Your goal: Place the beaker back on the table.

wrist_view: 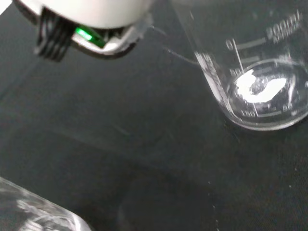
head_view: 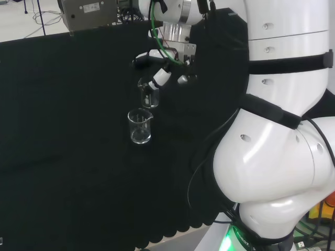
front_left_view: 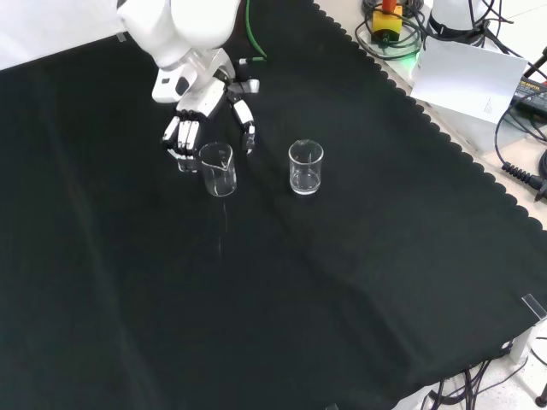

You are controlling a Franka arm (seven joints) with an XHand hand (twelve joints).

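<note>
Front view: the robot hand reaches down from the top of the picture, fingers pointing at the black cloth of the bench. Right at its fingertips, at about five o'clock from the palm, stands the beaker, clear glass, upright, its base on the cloth. The fingers hang fairly straight and spread, some to the beaker's left, one at one o'clock from its rim. Nothing looks curled around the glass, so the robot hand reads as relaxed and holding nothing, though whether a fingertip touches the rim is too close to call.

Over at three o'clock from the beaker, well apart, stands a second beaker, also upright and seemingly empty.

Head view: the robot hand sits at twelve o'clock above the beaker, and the second beaker lies at six o'clock from it, nearer the camera. Both rest on the bench.

Wrist view: close up, the beaker shows printed graduation marks on its wall and a bright glint in its round base, which is down on the cloth. A blurred white part of the robot hand carries a small green light.
</note>
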